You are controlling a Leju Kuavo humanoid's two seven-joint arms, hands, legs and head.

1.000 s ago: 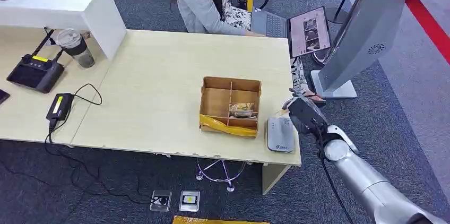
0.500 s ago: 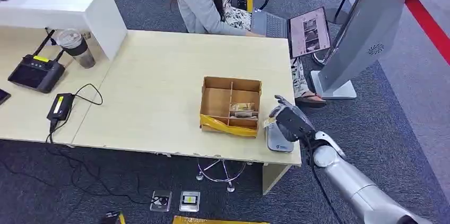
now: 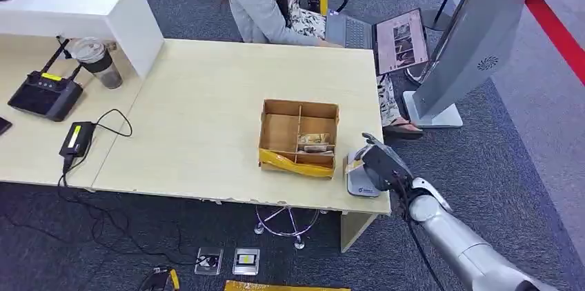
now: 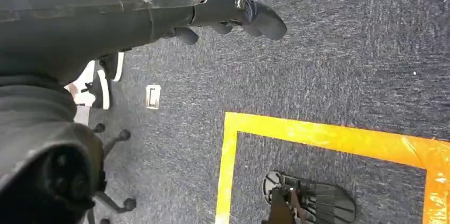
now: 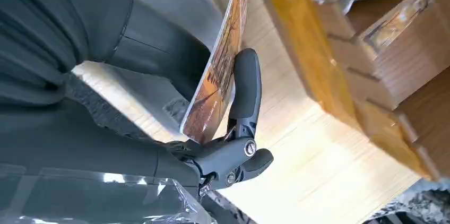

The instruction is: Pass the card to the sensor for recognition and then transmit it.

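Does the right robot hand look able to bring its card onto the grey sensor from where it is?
Probably yes. The right robot hand grips the orange printed card directly over the flat grey sensor pad, with nothing between; the brown cardboard divider box stands beside.

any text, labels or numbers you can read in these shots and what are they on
None of it can be read.
Card in the right hand: printed picture, lettering too blurred.
Grey sensor on the table: small blue mark, too small.
Laptop: screen content too small.
Black controller and small black device: yellow labels, unreadable.
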